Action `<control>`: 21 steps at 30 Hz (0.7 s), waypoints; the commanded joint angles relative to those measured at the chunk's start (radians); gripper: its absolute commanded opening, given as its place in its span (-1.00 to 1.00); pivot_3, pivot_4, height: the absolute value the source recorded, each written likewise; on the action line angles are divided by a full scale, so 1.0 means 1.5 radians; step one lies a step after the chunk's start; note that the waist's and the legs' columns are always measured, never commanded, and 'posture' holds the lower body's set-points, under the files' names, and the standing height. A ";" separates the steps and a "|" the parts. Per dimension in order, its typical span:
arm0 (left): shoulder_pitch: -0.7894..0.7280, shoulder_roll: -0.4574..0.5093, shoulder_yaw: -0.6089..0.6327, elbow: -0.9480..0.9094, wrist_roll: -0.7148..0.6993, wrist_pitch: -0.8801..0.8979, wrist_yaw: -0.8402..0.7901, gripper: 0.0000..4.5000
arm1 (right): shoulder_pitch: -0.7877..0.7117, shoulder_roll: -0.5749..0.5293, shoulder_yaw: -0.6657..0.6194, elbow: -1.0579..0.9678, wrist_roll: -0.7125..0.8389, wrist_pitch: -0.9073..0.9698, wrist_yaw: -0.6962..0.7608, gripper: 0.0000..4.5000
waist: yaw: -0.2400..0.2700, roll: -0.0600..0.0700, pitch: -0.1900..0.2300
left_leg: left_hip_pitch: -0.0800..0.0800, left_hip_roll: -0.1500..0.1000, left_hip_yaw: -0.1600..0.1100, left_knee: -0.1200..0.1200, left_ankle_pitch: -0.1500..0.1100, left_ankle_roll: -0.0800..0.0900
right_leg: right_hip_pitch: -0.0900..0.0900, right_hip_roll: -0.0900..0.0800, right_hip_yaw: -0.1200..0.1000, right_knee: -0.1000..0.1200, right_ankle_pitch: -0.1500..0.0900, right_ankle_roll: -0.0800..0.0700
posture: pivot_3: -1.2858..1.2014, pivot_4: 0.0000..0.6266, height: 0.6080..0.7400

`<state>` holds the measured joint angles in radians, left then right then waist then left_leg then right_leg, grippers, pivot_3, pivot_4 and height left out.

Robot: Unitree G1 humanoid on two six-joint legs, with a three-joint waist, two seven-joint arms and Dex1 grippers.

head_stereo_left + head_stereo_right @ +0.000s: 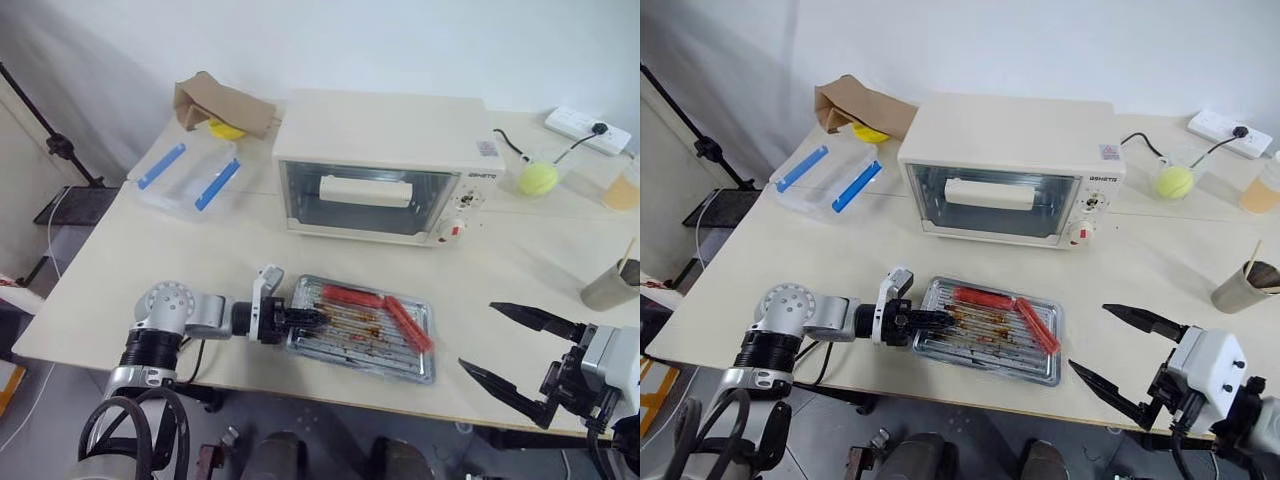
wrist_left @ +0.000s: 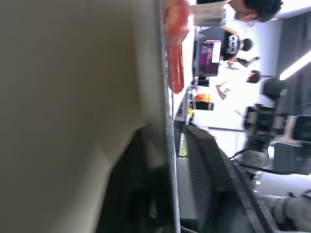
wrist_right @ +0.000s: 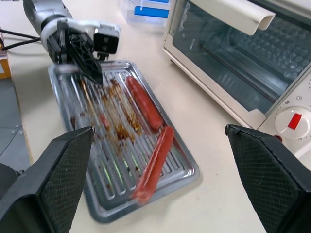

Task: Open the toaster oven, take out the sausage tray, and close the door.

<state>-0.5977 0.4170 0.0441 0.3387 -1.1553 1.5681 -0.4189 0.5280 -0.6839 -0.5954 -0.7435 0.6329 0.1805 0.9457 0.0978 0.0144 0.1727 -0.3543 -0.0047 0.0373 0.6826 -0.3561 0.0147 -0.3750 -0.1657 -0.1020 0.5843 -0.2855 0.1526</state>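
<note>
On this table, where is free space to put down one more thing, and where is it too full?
Bare tabletop lies between the cream-white boxy toaster oven and the shallow silver metal tray of red sausages, and right of that tray toward the grey cup. The back left, with the clear plastic box with blue clips and brown paper bag, is crowded.

Shiny ribbed metal sausage tray (image 1: pixel 415 362)

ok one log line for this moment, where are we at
tray: out, on table | oven door: shut | left gripper: fingers astride tray's rim | right gripper: open, off tray
</note>
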 commanded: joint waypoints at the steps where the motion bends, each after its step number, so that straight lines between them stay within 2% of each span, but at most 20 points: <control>1: 0.035 0.008 0.026 -0.049 0.020 0.013 -0.005 0.08 | -0.008 -0.005 0.003 -0.001 0.005 -0.003 0.001 1.00 | -0.007 -0.001 0.001 | 0.000 0.000 0.000 0.000 0.001 0.002 | 0.000 0.000 0.000 0.000 0.000 0.000 | 0.03 -0.52 1.00; 4: 0.059 0.045 0.034 -0.113 0.037 -0.018 -0.042 0.50 | -0.014 -0.007 0.008 0.010 0.002 -0.006 0.010 1.00 | -0.016 -0.002 0.001 | 0.000 0.000 0.000 -0.001 0.001 0.002 | 0.000 0.001 -0.001 0.000 0.000 0.000 | 0.03 -0.52 1.00; 8: 0.087 0.121 0.026 -0.180 0.067 -0.089 -0.126 0.95 | -0.019 -0.010 0.015 0.023 -0.002 -0.013 0.026 1.00 | -0.028 -0.005 0.003 | 0.000 0.001 0.000 -0.002 0.001 0.001 | -0.001 0.003 -0.001 0.000 -0.001 -0.001 | 0.03 -0.52 1.00; 12: 0.121 0.204 0.001 -0.214 0.128 -0.185 -0.220 0.98 | -0.026 -0.011 0.023 0.039 -0.009 -0.020 0.038 1.00 | -0.035 -0.005 0.004 | 0.001 0.002 0.000 -0.002 0.000 -0.001 | -0.001 0.004 -0.001 0.000 -0.002 -0.003 | 0.03 -0.52 1.00; 16: 0.193 0.296 -0.029 -0.247 0.250 -0.387 -0.339 0.98 | -0.039 -0.013 0.031 0.063 -0.017 -0.030 0.053 1.00 | -0.042 -0.004 0.005 | 0.001 0.006 0.001 -0.004 -0.001 -0.003 | -0.002 0.004 -0.001 -0.001 -0.002 -0.004 | 0.03 -0.52 1.00; 19: 0.239 0.331 -0.007 -0.251 0.286 -0.496 -0.417 0.98 | -0.047 -0.013 0.038 0.080 -0.022 -0.039 0.063 1.00 | -0.047 -0.003 0.005 | 0.001 0.006 0.001 -0.006 0.000 -0.002 | -0.003 0.004 -0.001 -0.002 -0.002 -0.004 | 0.03 -0.52 1.00; 21: 0.275 0.338 0.021 -0.247 0.325 -0.628 -0.476 0.98 | -0.057 -0.013 0.042 0.096 -0.025 -0.043 0.069 1.00 | -0.049 -0.003 0.006 | 0.001 0.006 0.002 -0.009 0.000 -0.002 | -0.004 0.004 -0.001 -0.004 -0.002 -0.004 | 0.03 -0.52 1.00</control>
<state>-0.2079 0.9087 0.0300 -0.0248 -0.7195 0.7741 -1.0601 0.4480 -0.6982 -0.5278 -0.6092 0.5928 0.1400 1.0384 0.0238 0.0102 0.1813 -0.3536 0.0052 0.0411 0.6672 -0.3558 0.0122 -0.3816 -0.1596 -0.1041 0.5767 -0.2886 0.1468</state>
